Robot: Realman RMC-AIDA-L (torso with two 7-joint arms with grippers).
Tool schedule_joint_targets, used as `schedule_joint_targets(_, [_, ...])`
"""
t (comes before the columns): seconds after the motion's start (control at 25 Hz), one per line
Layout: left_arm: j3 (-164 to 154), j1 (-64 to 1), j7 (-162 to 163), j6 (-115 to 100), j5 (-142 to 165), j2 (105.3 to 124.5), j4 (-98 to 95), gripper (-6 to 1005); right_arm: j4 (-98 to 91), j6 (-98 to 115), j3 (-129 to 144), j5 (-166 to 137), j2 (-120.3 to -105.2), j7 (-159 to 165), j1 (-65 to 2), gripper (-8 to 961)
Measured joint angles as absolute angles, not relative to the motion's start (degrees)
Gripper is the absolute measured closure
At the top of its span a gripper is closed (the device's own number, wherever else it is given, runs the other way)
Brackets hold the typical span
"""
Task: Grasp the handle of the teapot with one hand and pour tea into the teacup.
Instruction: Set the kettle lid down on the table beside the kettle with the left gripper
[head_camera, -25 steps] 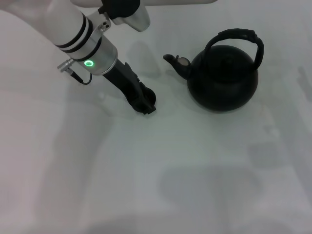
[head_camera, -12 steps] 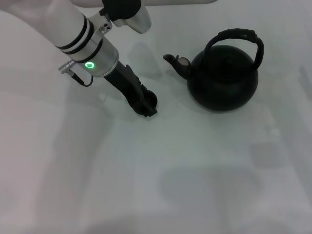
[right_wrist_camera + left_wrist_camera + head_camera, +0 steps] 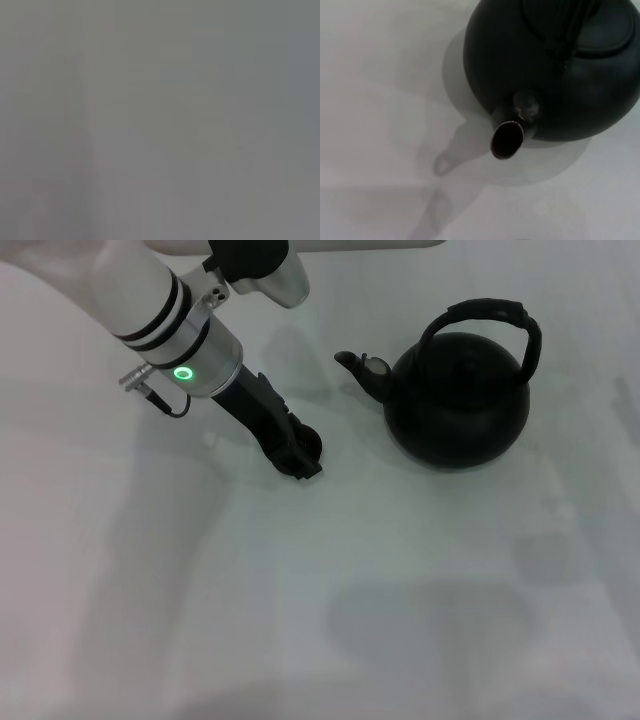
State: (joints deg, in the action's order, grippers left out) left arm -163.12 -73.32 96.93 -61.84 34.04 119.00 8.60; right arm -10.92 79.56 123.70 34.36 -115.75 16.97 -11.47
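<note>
Head view shows the left pincer (image 3: 300, 454) low over the white counter (image 3: 300, 620), on the spout side of the teapot (image 3: 458, 400) and well apart from it. The teacup (image 3: 307, 443) sits right at the pincer tip, a small dark round shape mostly hidden behind the black fingers. The pincer is open, its jaws well apart; whether it is around the cup, merely touching it, or just above it, I cannot tell.

Over the last second the left arm has crept only slightly, its tip drifting a touch further from the teapot and nearer the robot's body; the teapot has not moved at all. That suggests the arm is settling or steadying the cup rather than travelling, so the pour itself has not begun.

The teapot stands upright, spout (image 3: 352, 364) pointing toward the cup, with the handle (image 3: 490, 318) arched over the lid and free of any grip. In the left wrist view the spout mouth (image 3: 507, 140) faces the camera with the round body (image 3: 555, 75) behind it.

The right pincer is not visible anywhere; its wrist view gives only blank grey. It is probably the arm that must take the handle next.
</note>
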Motion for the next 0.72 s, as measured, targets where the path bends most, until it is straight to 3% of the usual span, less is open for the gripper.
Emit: schedule_joint_targets(0.72, [-163.1, -73.4, 97.6, -61.3, 33.6, 118.91, 8.9, 260, -11.1, 79.9, 123.8, 34.4, -115.75, 17.0, -11.4, 117])
